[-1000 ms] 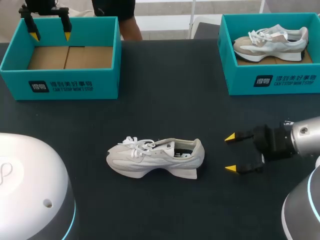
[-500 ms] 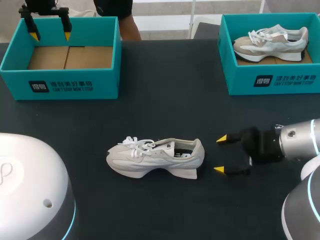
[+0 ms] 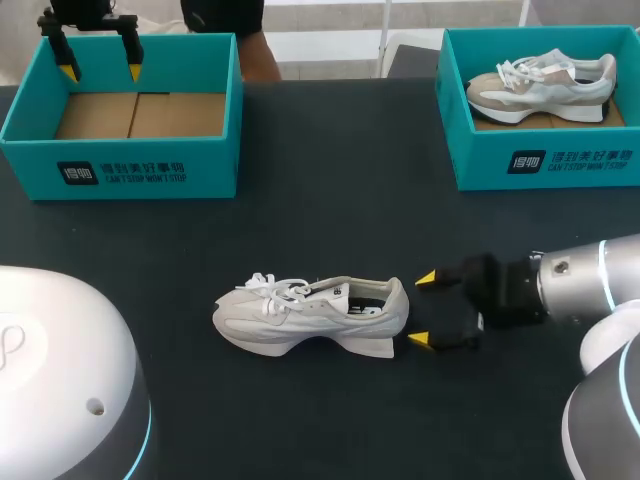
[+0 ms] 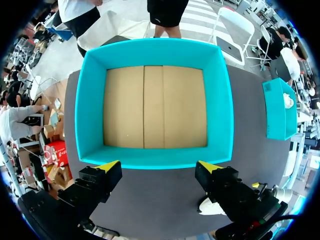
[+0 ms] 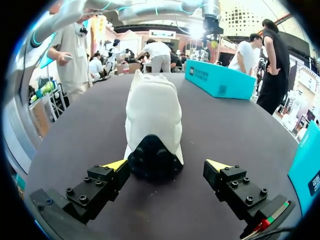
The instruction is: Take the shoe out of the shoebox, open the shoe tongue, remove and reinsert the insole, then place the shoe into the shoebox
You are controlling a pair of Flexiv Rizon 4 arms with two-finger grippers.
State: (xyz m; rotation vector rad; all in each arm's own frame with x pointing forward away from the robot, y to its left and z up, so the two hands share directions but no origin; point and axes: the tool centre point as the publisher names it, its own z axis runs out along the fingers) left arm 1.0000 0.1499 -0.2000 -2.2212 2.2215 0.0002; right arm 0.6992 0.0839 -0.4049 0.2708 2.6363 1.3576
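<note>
A white shoe lies on its sole in the middle of the dark table, toe to the left, heel to the right. My right gripper stands open just right of the heel, one yellow tip on each side of it and neither touching. In the right wrist view the shoe's heel lies just ahead of the open gripper. At the far left stands an empty teal shoebox, with my left gripper open over it. The left wrist view looks down into that shoebox past its open gripper.
A second teal shoebox at the back right holds another pale shoe. My arms' rounded white bases fill the front left and front right corners of the head view.
My right gripper has moved left across the table, from well clear of the shoe to just at its heel. The left arm and the shoe have stayed where they were.
</note>
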